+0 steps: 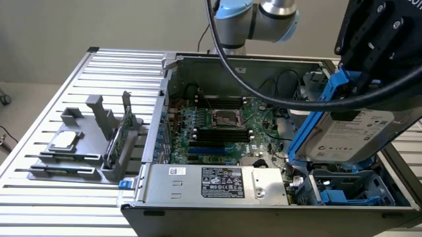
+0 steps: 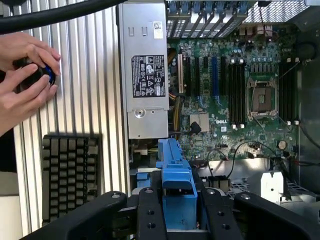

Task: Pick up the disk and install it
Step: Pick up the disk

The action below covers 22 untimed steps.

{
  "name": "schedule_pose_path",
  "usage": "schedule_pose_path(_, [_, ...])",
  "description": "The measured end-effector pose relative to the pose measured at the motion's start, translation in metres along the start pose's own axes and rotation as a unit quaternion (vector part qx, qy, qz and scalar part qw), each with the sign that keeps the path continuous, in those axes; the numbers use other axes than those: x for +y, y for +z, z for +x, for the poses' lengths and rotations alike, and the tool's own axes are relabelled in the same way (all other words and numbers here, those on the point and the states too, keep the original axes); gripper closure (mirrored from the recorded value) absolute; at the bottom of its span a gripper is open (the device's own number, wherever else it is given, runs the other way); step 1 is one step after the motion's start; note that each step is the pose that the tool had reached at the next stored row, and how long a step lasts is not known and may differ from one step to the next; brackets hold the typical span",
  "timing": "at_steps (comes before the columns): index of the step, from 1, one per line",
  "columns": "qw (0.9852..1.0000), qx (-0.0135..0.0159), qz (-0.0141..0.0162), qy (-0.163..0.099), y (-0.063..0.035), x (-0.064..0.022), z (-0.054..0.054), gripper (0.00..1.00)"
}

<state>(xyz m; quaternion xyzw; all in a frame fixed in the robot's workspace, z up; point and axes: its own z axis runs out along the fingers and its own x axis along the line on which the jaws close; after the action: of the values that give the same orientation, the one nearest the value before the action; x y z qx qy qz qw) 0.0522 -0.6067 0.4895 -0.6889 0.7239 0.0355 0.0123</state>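
Blue-railed disk (image 1: pixel 359 133) seemingly sits clamped between the fingers (image 2: pixel 150 215) above the case (image 1: pixel 264 219).

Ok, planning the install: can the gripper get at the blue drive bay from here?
Probably yes: the gripper holds the disk above the blue drive bay, nothing visibly between them.

We are seeing a robotics lab: an open computer case (image 1: pixel 264 218) is lying on a slatted aluminium table (image 1: pixel 112 69), a grey parts fixture (image 1: pixel 99 111) standing beside it.
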Motion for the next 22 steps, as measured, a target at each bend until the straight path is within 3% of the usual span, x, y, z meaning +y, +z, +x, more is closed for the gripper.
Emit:
schedule_pose_path(5, [1.0,0.0,0.0,0.0,0.0066,-0.0162,0.012,0.67])
schedule_pose_path(13, [1.0,0.0,0.0016,-0.002,0.0141,-0.04,0.012,0.67])
schedule_pose_path(22, [0.9999,0.0002,0.0037,-0.011,0.0256,-0.0536,0.011,0.67])
